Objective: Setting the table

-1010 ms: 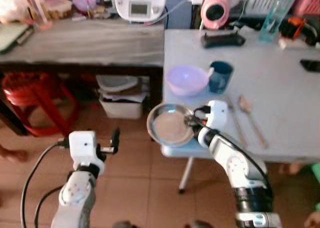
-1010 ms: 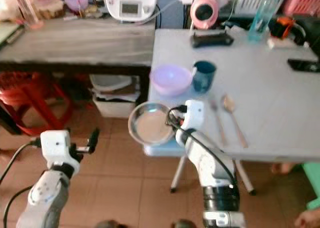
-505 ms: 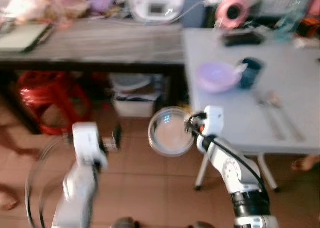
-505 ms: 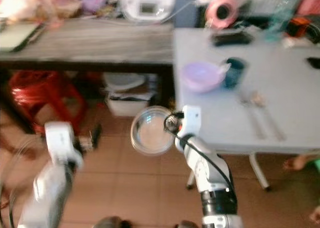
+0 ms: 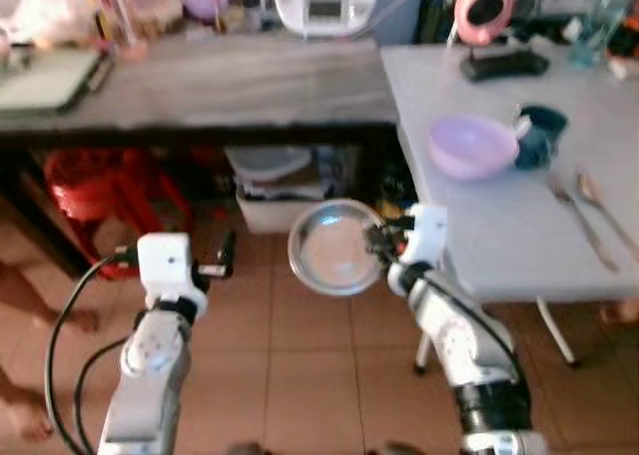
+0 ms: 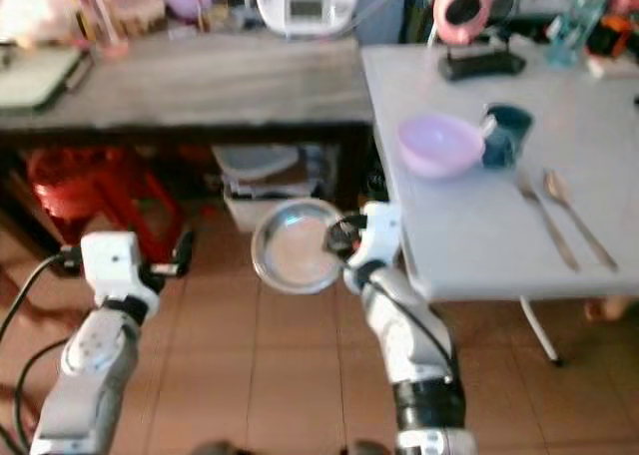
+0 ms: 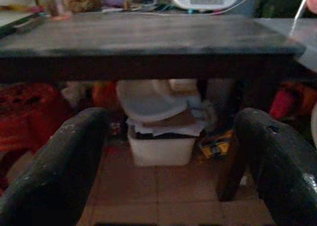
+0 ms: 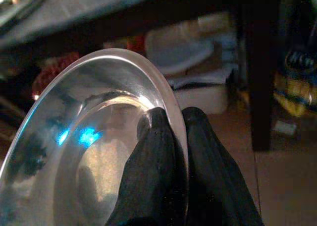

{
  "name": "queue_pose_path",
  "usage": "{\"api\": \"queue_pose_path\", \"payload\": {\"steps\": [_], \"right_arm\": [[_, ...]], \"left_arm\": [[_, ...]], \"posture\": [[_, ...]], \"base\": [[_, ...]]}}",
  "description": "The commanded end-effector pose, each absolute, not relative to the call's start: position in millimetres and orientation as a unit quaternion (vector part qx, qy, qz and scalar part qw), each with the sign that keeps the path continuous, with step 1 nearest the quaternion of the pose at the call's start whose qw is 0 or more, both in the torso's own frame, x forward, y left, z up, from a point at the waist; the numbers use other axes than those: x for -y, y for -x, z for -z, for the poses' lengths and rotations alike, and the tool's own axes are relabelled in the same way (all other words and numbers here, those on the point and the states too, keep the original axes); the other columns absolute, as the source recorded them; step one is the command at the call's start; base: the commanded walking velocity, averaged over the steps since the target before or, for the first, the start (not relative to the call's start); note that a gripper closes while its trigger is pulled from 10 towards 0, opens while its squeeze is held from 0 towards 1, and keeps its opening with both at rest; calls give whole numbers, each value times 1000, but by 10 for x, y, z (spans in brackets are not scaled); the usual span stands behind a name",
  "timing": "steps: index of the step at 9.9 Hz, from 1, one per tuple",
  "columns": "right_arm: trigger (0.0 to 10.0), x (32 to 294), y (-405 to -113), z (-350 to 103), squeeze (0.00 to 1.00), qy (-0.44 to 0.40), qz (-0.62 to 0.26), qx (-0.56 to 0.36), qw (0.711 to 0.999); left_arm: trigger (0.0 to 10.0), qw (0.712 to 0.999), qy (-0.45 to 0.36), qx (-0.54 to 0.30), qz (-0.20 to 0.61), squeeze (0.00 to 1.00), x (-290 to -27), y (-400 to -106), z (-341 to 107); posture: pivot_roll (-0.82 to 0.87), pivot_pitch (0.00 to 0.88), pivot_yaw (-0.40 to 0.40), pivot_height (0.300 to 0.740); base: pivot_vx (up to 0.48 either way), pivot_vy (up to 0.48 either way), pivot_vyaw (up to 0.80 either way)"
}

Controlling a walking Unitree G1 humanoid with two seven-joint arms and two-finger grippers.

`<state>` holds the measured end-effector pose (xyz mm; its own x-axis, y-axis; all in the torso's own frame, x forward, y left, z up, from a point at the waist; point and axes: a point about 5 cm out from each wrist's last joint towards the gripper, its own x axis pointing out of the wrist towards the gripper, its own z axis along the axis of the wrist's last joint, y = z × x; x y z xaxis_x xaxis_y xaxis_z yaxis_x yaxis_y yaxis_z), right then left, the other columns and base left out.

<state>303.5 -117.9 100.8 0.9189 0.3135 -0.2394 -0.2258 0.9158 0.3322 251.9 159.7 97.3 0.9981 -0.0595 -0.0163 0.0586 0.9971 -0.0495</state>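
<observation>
Right wrist view: right gripper (image 8: pixel 171 124) pinched steel plate (image 8: pixel 84 132) rim, beside grey table (image 5: pixel 499 226). Left gripper (image 7: pixel 173 156) gaped, empty. Lilac bowl (image 5: pixel 471 145), fork (image 5: pixel 579 216) atop table.

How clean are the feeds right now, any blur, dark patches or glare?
Left eye view: mildly soft, the round steel plate readable. Left wrist view: dim under the dark wooden bench, black fingers blurred. Right wrist view: blue glints on the plate, background out of focus.
</observation>
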Motion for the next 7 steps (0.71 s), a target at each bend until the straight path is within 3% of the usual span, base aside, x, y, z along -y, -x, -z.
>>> {"api": "queue_pose_path", "payload": {"steps": [1, 4, 7], "right_arm": [[10000, 1279, -3054, -1088, 0, -140, -128, -120, 975], [10000, 1329, -3043, -1194, 0, -122, -126, -77, 982], [10000, 1302, -3027, -1226, 0, -104, -140, -61, 983]], "left_arm": [[10000, 999, 23, 1, 44, 0, -1523, -2530, -1011], [10000, 998, 30, 4, 47, 0, -1491, -2507, -1004], [10000, 999, 19, 1, 38, 0, -1526, -2540, -1004]], "posture": [[51, 37, 36, 740], [48, 29, 29, 740], [43, 27, 30, 740]], "base": [[465, 0, 0], [480, 0, 0], [336, 335, 0]]}}
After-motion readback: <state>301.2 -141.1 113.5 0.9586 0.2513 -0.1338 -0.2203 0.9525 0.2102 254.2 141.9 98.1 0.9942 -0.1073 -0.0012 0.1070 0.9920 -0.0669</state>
